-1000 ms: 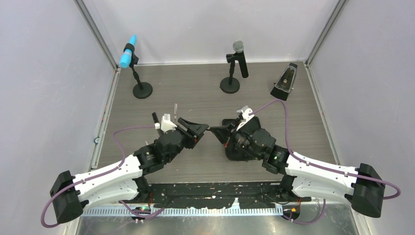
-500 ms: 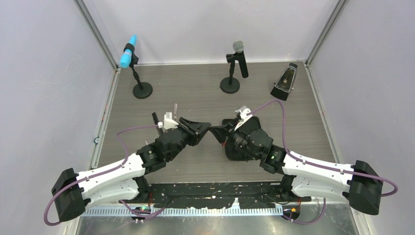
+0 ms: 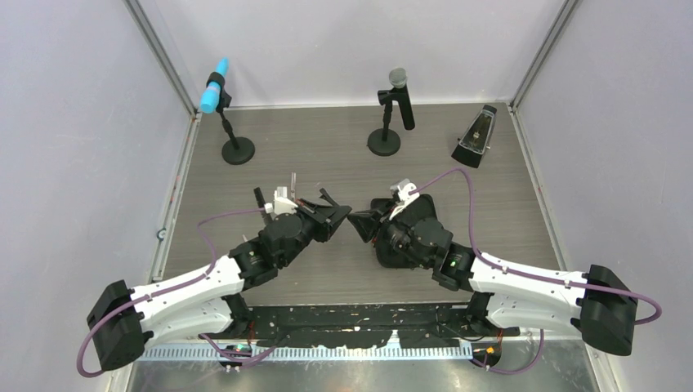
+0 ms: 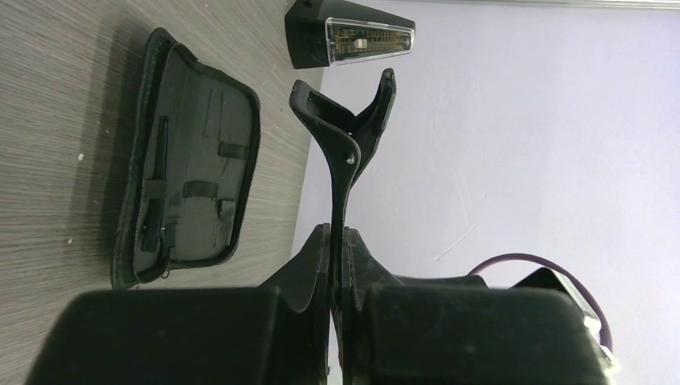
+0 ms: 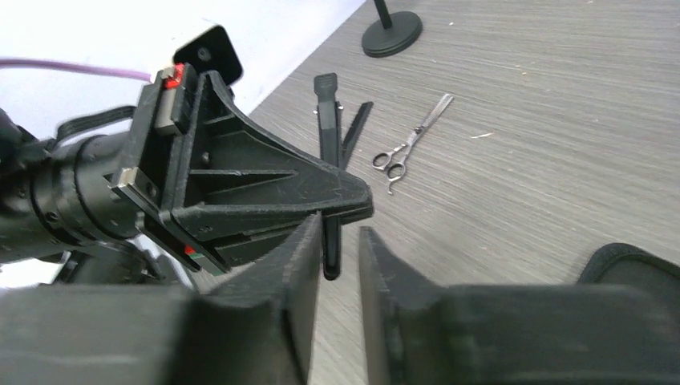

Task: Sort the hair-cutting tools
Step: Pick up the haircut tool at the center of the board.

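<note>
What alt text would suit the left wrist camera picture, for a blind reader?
The left pincer is shut on a black hair clip, which sticks out past its tips. Behind, an open black zip case lies on the wooden table.

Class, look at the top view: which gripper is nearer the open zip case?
Right. The right gripper is just left of the case; the left gripper, shut on a clip, is farther left.
</note>
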`<state>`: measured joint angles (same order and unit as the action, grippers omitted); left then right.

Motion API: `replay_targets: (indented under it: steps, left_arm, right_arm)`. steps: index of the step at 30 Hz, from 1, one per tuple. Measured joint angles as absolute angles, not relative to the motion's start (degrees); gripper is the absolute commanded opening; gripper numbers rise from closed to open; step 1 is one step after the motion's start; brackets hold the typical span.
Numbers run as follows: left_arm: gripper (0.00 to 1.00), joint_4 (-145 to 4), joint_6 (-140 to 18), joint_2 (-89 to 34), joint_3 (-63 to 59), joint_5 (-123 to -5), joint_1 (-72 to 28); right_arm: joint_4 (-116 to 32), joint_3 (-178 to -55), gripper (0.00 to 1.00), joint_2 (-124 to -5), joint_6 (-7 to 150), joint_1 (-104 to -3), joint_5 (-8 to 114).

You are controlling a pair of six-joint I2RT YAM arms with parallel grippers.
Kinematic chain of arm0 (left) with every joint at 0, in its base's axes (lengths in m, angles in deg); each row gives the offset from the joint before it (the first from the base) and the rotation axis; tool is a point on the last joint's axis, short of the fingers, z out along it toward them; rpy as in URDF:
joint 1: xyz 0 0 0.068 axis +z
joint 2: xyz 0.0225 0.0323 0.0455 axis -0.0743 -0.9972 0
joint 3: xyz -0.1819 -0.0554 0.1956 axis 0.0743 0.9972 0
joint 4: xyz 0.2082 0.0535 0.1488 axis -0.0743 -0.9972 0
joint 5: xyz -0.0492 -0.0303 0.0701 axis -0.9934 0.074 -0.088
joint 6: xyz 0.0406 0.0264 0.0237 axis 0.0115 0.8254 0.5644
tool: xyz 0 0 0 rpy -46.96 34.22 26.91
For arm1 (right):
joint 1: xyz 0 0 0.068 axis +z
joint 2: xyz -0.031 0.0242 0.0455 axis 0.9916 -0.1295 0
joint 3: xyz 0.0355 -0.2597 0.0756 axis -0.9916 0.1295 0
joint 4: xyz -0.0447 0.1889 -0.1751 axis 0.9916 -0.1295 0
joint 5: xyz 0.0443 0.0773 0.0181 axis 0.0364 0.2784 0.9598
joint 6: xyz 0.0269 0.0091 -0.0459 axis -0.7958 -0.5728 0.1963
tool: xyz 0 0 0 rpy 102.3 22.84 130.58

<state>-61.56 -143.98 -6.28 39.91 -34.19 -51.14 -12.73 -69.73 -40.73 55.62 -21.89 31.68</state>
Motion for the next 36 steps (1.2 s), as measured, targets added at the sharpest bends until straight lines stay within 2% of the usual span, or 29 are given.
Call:
replay_targets:
  steps: [1,5,7,11,18,27,36]
  left_arm:
    - [0.00,-61.58,-143.25,-6.17,40.15,-34.62,-50.57]
    - [0.00,-63.03,-137.44,-5.89,40.17,-37.93,-46.72]
    - [0.00,-64.78,-132.79,-6.26,39.56,-40.00,-44.67]
    - [0.00,-68.49,-119.63,-9.17,35.52,-44.57,-42.81]
    - [0.00,-72.64,-101.86,-12.18,29.79,-52.11,-43.05]
    - [0.00,-77.54,-91.26,-14.96,25.46,-54.08,-46.57]
    - [0.00,-78.22,-88.33,-17.10,23.32,-55.63,-47.90]
  right_arm:
    - [-13.19,-69.71,0.48,-40.67,55.51,-21.89,31.62]
    - [-17.52,-69.89,0.63,-39.44,55.49,-21.89,31.12]
    - [-21.49,-70.78,0.69,-38.37,55.43,-22.00,30.66]
    - [-32.07,-76.53,0.73,-36.40,54.99,-24.36,31.49]
    - [-49.23,-92.77,0.73,-38.66,52.37,-35.75,39.44]
    - [-58.80,-102.91,0.71,-48.73,51.01,-37.44,47.77]
    - [-60.27,-103.63,0.55,-53.61,49.85,-38.33,51.40]
